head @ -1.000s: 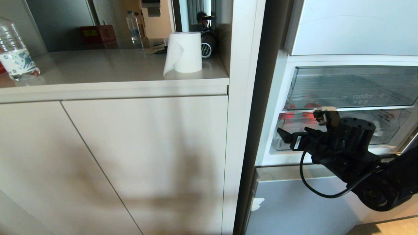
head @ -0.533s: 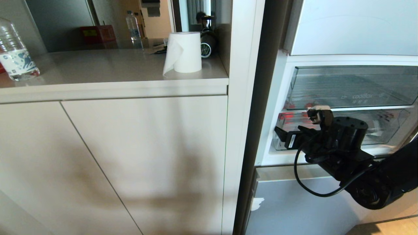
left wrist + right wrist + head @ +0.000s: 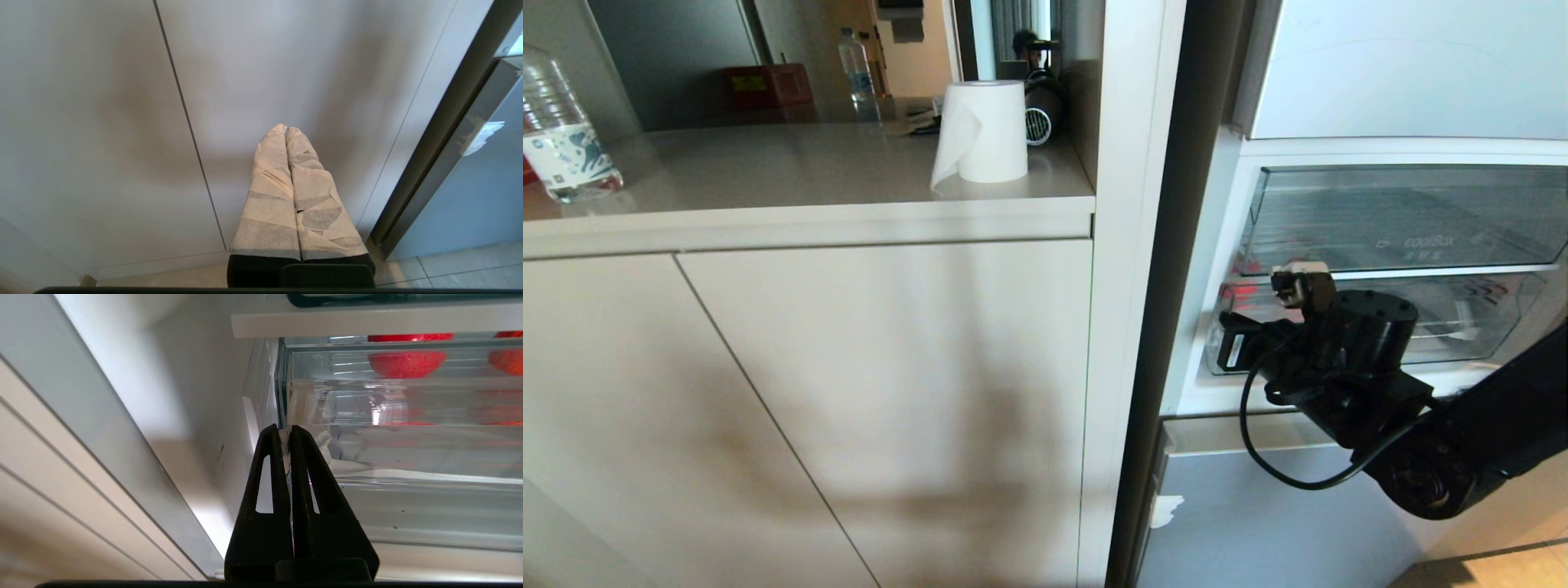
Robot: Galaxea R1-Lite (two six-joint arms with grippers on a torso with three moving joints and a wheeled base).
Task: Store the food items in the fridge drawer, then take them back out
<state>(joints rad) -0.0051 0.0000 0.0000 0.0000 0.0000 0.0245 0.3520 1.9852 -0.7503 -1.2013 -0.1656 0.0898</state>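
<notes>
Since the earlier frame, right gripper (image 3: 288, 433) has shifted left and clamped shut on the fridge drawer (image 3: 392, 449) corner, likely to pull.

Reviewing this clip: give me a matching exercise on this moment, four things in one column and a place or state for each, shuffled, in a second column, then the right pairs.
Things:
1. right claw
2. left claw
3. red fruit
4. paper roll

Places or states:
A. upright on the counter beside the fridge
B. shut, at the front corner of the fridge drawer
C. inside the clear drawer, seen through its wall
D. shut, idle, facing the pale cabinet doors low by the floor

Pairs: 1-B, 2-D, 3-C, 4-A
</notes>
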